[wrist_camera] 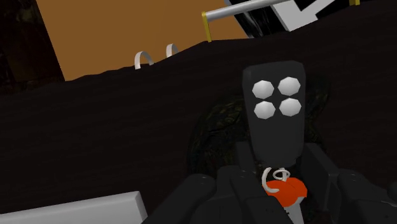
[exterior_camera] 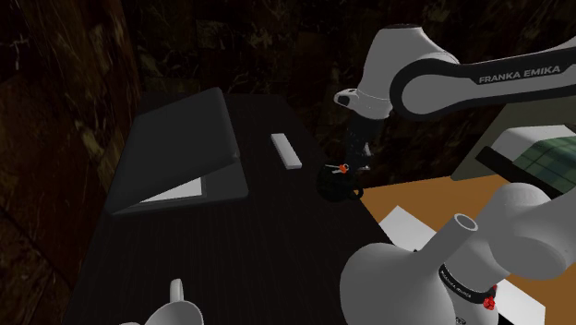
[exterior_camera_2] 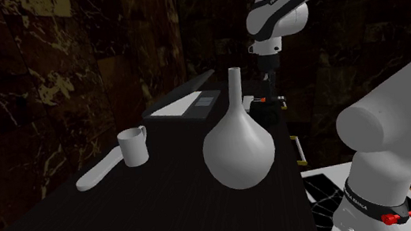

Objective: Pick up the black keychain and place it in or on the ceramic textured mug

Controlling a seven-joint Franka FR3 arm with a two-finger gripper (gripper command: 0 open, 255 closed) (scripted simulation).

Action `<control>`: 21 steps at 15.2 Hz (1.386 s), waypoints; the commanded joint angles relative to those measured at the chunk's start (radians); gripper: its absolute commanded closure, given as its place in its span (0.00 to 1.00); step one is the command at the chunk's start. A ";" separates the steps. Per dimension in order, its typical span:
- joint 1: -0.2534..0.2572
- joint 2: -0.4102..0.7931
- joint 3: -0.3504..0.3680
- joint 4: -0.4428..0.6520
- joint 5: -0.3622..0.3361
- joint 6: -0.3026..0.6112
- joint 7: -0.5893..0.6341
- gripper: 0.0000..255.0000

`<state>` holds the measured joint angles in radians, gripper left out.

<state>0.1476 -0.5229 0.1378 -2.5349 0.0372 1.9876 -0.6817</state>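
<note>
- The all-black two-finger gripper (wrist_camera: 277, 168) is closed on the lower end of the flat black keychain (wrist_camera: 275, 105), a fob with four pale round buttons.
- A small pale ring (wrist_camera: 275, 175) and a red tag (wrist_camera: 286, 189) sit between the fingers.
- Location: the keychain is in the gripper at the dark table's (exterior_camera_2: 128, 215) edge, by an orange floor (wrist_camera: 114, 38). Whether it clears the surface cannot be determined.
- The white handled mug (exterior_camera_2: 133, 147) stands well apart from the gripper, further along the table, past a white flask-shaped vase (exterior_camera_2: 237, 143).
- Handling, as judged: the fob should be stiff, light and smooth-faced, so it may pivot or slip under a loose hold. The ring and tag are likely to swing.
- Recommended hold: across the narrow body with firm contact. The present grip at the ring end leaves the button end free.
- Insertion: enter the mug one end first.
</note>
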 commanded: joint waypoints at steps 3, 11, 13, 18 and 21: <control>-0.001 0.013 0.002 -0.027 0.000 0.040 0.001 1.00; -0.001 0.013 0.002 -0.026 0.000 0.039 0.001 0.00; -0.001 0.012 0.002 -0.026 0.000 0.039 0.001 0.00; 0.000 -0.013 -0.002 0.056 -0.001 -0.069 -0.001 0.00; 0.000 -0.017 -0.003 0.080 -0.001 -0.097 -0.001 0.00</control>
<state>0.1467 -0.5388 0.1342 -2.4649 0.0359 1.9031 -0.6836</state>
